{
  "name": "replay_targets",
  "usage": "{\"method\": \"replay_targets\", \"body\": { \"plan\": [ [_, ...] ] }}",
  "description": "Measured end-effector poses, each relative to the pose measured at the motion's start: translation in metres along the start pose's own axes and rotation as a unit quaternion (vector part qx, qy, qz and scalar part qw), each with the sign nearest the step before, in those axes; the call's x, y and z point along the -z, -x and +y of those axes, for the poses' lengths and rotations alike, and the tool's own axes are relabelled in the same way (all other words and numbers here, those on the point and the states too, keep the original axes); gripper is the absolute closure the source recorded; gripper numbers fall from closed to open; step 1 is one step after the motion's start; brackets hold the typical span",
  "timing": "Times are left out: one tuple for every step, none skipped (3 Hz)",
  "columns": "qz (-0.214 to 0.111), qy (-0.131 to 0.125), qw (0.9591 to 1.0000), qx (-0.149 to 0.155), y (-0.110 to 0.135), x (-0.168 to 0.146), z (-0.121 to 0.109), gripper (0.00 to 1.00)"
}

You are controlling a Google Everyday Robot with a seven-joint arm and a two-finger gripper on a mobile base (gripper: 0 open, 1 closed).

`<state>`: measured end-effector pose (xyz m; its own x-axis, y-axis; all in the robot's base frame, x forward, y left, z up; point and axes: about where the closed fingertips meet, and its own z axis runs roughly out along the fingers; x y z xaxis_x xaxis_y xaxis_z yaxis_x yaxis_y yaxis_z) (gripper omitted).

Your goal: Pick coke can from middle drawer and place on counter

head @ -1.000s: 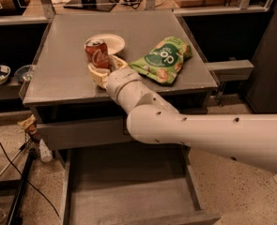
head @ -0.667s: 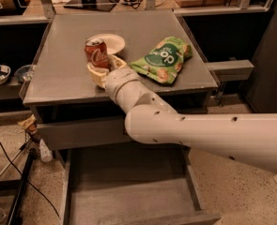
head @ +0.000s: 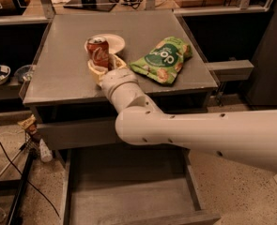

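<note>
Holding the coke can (head: 98, 53) upright, upper left of centre, on or just above the counter (head: 58, 76) by the white bowl (head: 114, 42). The gripper (head: 105, 64) has its fingers closed round the can's lower half. We judge it light, thin-walled and slick, so we'd take it mid-body with a modest squeeze. The middle drawer (head: 128, 191) is open at bottom.

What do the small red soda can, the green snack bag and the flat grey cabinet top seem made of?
The small red soda can looks aluminium: glossy print, silver rim. The green snack bag looks thin plastic film: crinkled, shiny highlights. The flat grey counter is matte, perhaps laminate or painted board. The gripper sits at the can's base.
</note>
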<state>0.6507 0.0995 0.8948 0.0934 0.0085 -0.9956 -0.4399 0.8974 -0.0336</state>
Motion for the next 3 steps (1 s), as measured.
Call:
{"method": "replay_targets", "body": {
  "plan": [
    [0.000, 0.000, 1.0000, 0.000, 0.000, 0.000, 0.000, 1.00],
    [0.026, -0.011, 0.9996, 0.005, 0.001, 0.028, 0.004, 1.00],
    [0.027, -0.016, 0.9995, 0.006, 0.001, 0.028, 0.003, 1.00]
  ]
}}
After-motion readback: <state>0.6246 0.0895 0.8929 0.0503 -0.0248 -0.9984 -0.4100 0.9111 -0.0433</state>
